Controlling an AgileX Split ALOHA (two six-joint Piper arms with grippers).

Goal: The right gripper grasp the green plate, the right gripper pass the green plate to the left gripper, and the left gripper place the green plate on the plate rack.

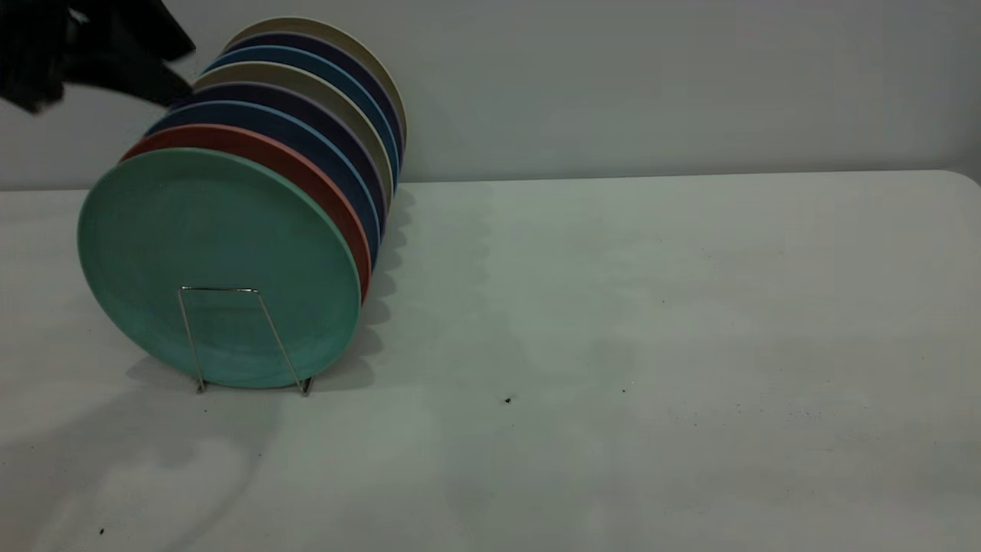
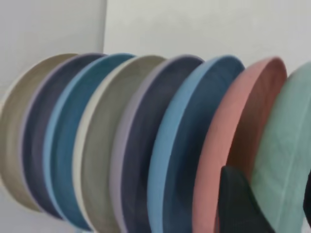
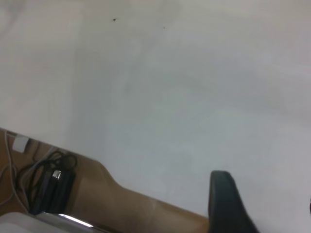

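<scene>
Eight plates stand on edge in the plate rack [image 1: 244, 337], and the green plate [image 1: 218, 264] already sits frontmost, against the salmon-pink plate [image 1: 306, 172]. It looks stiff, light and smooth, best pinched at its rim. My left gripper [image 1: 92, 54] hovers above the row; its fingers are partly spread. Only my left wrist view shows the rims close up. My right wrist view shows the table [image 3: 194, 97], one right finger [image 3: 226, 204] and some cables past the table's edge.

the green plate [image 1: 218, 264] has a matt, faintly grainy face, and the salmon plate [image 2: 228, 141] beside the left claw [image 2: 272, 204] looks equally dull. the plate rack [image 1: 245, 337] is thin shiny metal wire. the desk [image 1: 651, 345] is smooth, pale, matt and speckled.
</scene>
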